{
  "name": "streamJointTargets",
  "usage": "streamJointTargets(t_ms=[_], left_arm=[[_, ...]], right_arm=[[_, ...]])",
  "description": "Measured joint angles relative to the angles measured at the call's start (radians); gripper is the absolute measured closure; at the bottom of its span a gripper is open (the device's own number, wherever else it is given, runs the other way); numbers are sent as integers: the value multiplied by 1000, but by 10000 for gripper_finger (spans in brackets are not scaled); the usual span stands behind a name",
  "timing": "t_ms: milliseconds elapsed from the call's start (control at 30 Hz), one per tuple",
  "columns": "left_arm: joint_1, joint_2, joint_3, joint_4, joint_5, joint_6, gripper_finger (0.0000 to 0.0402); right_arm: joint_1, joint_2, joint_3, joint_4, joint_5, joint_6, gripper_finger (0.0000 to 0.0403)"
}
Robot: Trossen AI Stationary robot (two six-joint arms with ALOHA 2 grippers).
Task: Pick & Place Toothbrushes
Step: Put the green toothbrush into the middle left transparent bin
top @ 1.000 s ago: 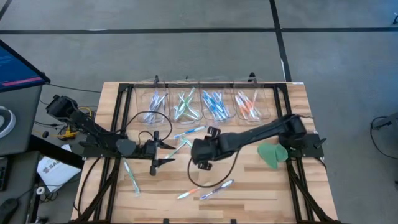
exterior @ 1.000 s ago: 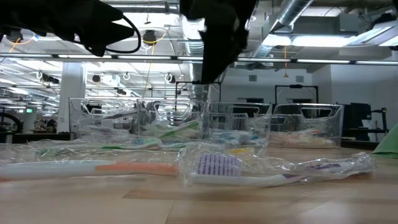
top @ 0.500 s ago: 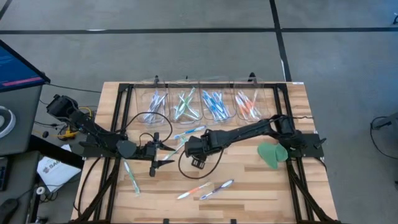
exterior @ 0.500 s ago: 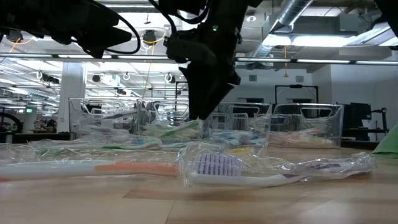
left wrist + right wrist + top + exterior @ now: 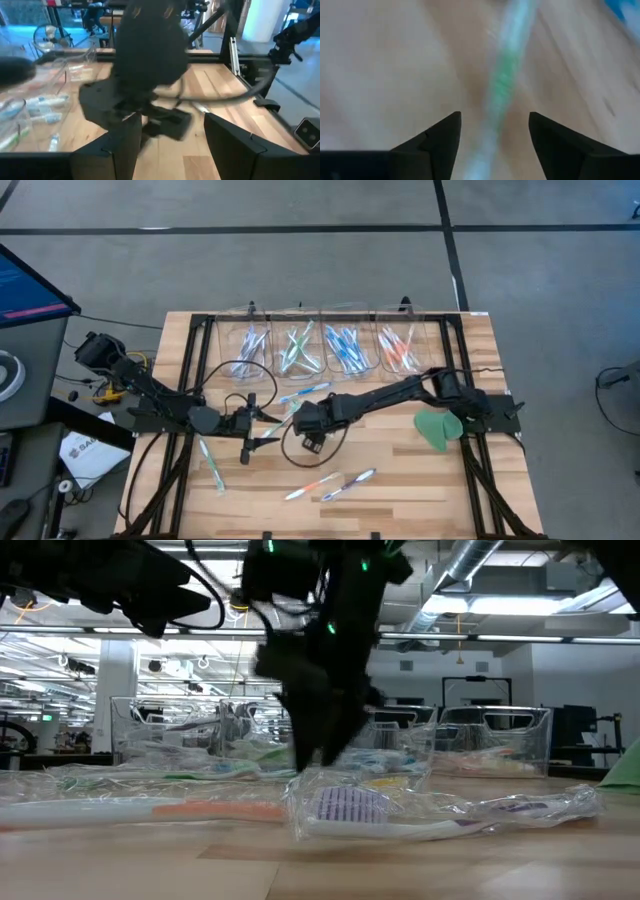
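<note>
Here the green toothbrush [image 5: 502,82] is judged light, stiff and slippery in its wrapper; a mid-handle grip is advised. It lies flat on the tabletop [image 5: 400,480], near mid-table. The right claw [image 5: 492,137] is about half open just above it, straddling the handle, nothing gripped. The left claw [image 5: 170,135] is parked open beside it, empty.

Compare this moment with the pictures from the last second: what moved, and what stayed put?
The right gripper dropped low; its open fingers now straddle a green toothbrush lying on the wood, nothing grasped yet. The left gripper kept its place at table centre-left. The loose toothbrushes, bins and green disc did not shift.
</note>
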Motion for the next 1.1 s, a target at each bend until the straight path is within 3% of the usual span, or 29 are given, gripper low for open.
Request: streamJointTargets(t_ms=[467, 633, 800, 1100], left_arm=[[-3, 0, 0, -72, 38, -93, 193], [-3, 0, 0, -71, 63, -94, 193], [-3, 0, 0, -71, 62, -93, 193], [-3, 0, 0, -70, 63, -58, 193]], right_arm=[[-46, 81, 7, 25, -119, 43, 230], [-27, 82, 6, 32, -101, 66, 289], [-16, 77, 4, 28, -116, 130, 376], [23, 69, 28, -78, -125, 219, 381]])
